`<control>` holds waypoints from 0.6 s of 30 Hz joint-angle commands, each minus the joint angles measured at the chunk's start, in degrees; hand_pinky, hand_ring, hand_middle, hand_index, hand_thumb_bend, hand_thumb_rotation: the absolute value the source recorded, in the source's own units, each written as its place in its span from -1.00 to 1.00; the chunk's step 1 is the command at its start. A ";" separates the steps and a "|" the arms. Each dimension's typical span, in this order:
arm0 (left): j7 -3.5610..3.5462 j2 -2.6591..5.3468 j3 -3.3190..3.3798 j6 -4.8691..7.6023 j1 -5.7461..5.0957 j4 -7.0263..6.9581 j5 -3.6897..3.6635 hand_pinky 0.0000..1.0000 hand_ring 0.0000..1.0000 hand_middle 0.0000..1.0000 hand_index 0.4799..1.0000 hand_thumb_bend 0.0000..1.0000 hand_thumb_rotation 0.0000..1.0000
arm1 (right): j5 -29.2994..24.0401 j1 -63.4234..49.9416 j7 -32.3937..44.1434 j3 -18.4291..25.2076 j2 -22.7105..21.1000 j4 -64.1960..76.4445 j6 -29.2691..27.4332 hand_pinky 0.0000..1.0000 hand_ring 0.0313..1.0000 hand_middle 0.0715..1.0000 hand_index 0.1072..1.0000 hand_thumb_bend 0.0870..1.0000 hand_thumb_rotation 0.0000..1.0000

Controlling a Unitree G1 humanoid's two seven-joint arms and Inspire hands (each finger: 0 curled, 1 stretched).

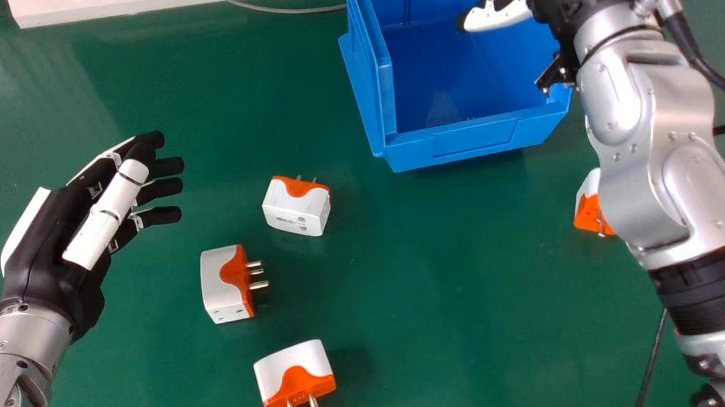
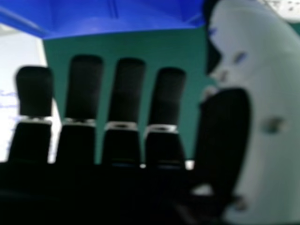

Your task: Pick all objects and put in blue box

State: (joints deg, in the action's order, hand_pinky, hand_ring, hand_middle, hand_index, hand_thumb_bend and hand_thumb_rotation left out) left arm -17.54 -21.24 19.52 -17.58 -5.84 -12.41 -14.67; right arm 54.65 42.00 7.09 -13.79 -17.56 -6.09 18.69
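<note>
And there was the right hand [image 1: 552, 2], out at one o'clock over the open blue plastic box [image 1: 476, 138], its fingers stretched straight, the thumb standing apart, nothing in its hold! That spread looked right for letting a thing drop, and the box's low lip faced the robot, presumably to give the arm an easy way in. Over at nine o'clock the left hand [image 1: 41, 260] hung with loosely extended fingers, gripping nothing, perhaps parked there to leave the other arm room.

Now the pieces on the green tabletop [image 1: 463, 272]! A boxy white-and-orange plastic plug adapter [image 1: 295, 209] sat just off centre at nine o'clock, prongs towards twelve; a second adapter [image 1: 224, 283] lay at eight, prongs towards three; a third adapter [image 1: 296, 374] at seven, prongs towards six. The fourth adapter [image 1: 587, 203] peeked out at three o'clock, partly hidden by the silver right forearm [image 1: 635, 149] (an awkward one to spot, that). The tally: one box, two hands, four adapters outside it, probably spread so each could be grasped singly.
</note>
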 commanded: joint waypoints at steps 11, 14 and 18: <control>-0.23 -0.67 1.04 -0.14 -1.83 -4.29 -0.94 0.42 0.57 0.56 0.33 -0.01 0.35 | -1.58 -3.17 -0.70 0.34 -0.53 6.76 1.93 -0.37 -0.19 -0.02 0.00 -0.12 -1.00; -0.13 -0.65 1.10 -0.51 -1.79 -4.40 -1.01 0.42 0.57 0.56 0.33 -0.01 0.35 | -2.17 -3.99 -0.65 0.50 -0.48 7.66 2.19 -0.37 -0.19 -0.02 -0.02 -0.12 -1.00; -0.09 -0.67 1.06 -0.35 -1.57 -3.79 -1.09 0.41 0.56 0.55 0.32 0.00 0.34 | -2.49 -4.77 -0.75 0.56 -0.79 8.44 2.21 -0.37 -0.20 -0.03 -0.03 -0.12 -1.00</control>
State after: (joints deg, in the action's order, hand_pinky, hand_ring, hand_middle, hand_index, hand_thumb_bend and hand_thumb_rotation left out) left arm -17.55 -21.24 19.94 -18.28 -7.44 -15.15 -15.53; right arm 52.20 37.09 7.12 -14.04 -17.58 0.35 20.75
